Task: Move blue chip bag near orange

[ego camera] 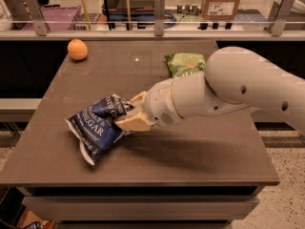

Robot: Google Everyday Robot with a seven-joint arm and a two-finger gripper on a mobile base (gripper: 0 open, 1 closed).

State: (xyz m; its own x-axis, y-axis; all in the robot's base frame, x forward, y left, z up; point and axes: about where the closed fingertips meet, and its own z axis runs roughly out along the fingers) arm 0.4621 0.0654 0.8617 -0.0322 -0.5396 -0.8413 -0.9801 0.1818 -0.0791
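While the gripper [127,114] pinches the blue chip bag [95,125] near the front-left corner of the counter [200,151], the orange [77,49] sits at the back-left corner (well apart), so the carry is not yet done.

A dark brown table [200,161] fills the middle, with a shelf under its top. Behind it runs a clear barrier on metal posts [158,11] — beyond, a cardboard box [220,3] and a purple crate [59,17]. Speckled floor [286,204] lies at right.
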